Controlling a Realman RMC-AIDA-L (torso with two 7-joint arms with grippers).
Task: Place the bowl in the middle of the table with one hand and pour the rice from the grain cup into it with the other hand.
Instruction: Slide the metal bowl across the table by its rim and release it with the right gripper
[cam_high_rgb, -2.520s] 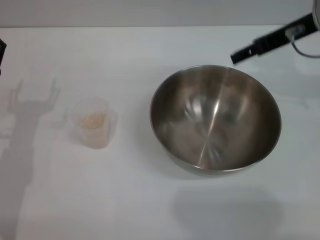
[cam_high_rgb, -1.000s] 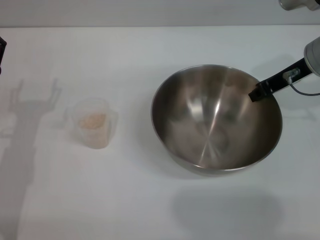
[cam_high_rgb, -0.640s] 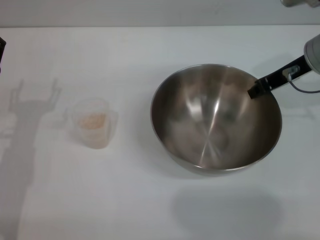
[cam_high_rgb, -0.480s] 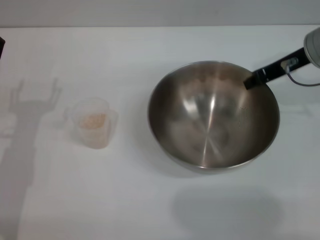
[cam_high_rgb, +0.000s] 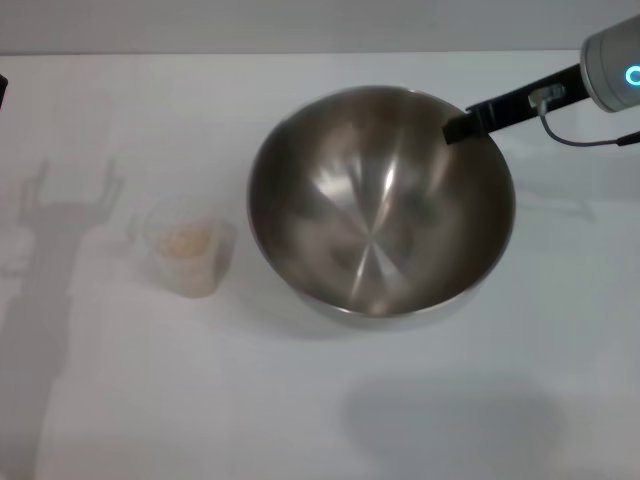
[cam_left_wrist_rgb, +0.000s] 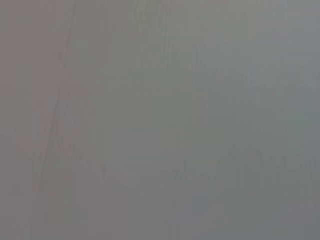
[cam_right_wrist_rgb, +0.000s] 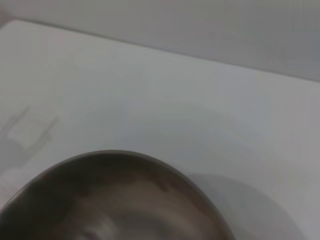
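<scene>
The steel bowl (cam_high_rgb: 370, 230) sits near the middle of the white table (cam_high_rgb: 300, 400). My right gripper (cam_high_rgb: 458, 128) comes in from the back right and grips the bowl's far right rim, one black finger showing inside the bowl. The bowl's rim also fills the lower part of the right wrist view (cam_right_wrist_rgb: 110, 200). The translucent grain cup (cam_high_rgb: 188, 250) stands upright to the left of the bowl, with rice (cam_high_rgb: 187, 240) in it. Only a dark sliver of my left arm (cam_high_rgb: 2, 92) shows at the left edge, far from the cup.
A gripper-shaped shadow (cam_high_rgb: 60, 215) lies on the table left of the cup. A grey cable (cam_high_rgb: 580, 135) hangs from my right arm (cam_high_rgb: 610, 70). The left wrist view shows only plain grey.
My right gripper came down onto the bowl's far right rim, took hold of it, and has dragged the bowl to the left and slightly back. The cup has not moved.
</scene>
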